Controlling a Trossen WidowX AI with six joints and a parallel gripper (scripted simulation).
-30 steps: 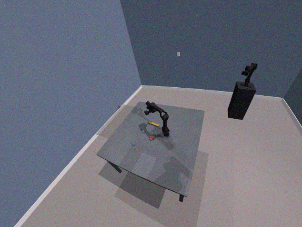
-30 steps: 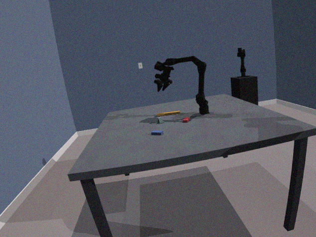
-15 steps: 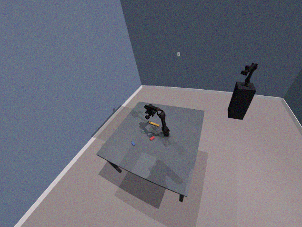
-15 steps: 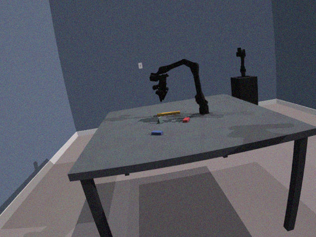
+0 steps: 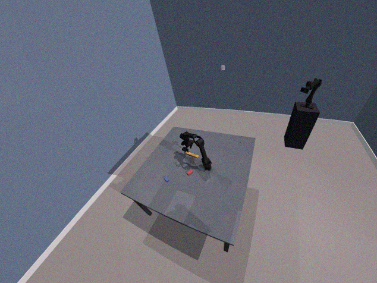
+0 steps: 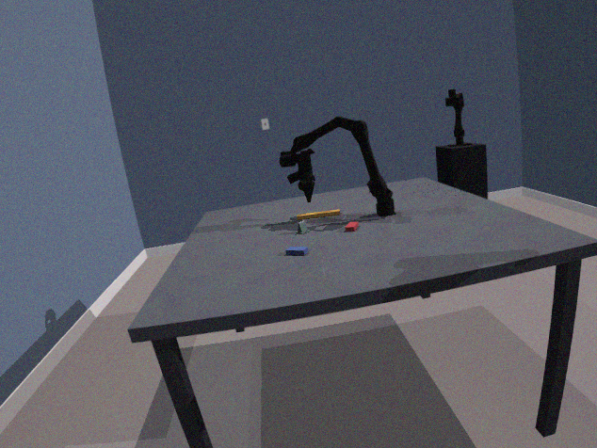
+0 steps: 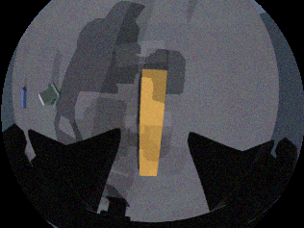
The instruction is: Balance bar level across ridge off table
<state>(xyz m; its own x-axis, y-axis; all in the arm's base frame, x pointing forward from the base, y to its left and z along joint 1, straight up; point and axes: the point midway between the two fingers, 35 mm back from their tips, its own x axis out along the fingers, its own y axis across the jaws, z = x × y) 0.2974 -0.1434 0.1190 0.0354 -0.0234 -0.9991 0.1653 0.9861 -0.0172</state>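
The orange-yellow bar [image 5: 192, 154] [image 6: 317, 215] [image 7: 152, 124] lies flat on the grey table [image 5: 213, 194] [image 6: 231, 275]. My gripper [image 5: 185, 150] [image 6: 309, 200] [image 7: 155, 136] is open and points down above the bar. In the wrist view its fingers stand on either side of the bar's lower half, which runs lengthwise between them; nothing is held. The small grey-green ridge [image 5: 178, 164] [image 6: 301, 228] [image 7: 49, 94] stands on the table, apart from the bar, to its left in the wrist view. Nothing rests on it.
A red block [image 5: 189, 172] [image 6: 351, 226] lies near the arm's base. A blue block [image 5: 166, 178] [image 6: 296, 250] [image 7: 23, 97] lies beyond the ridge from the bar. A second arm stands on a black pedestal [image 5: 299, 128] [image 6: 462, 168] off the table.
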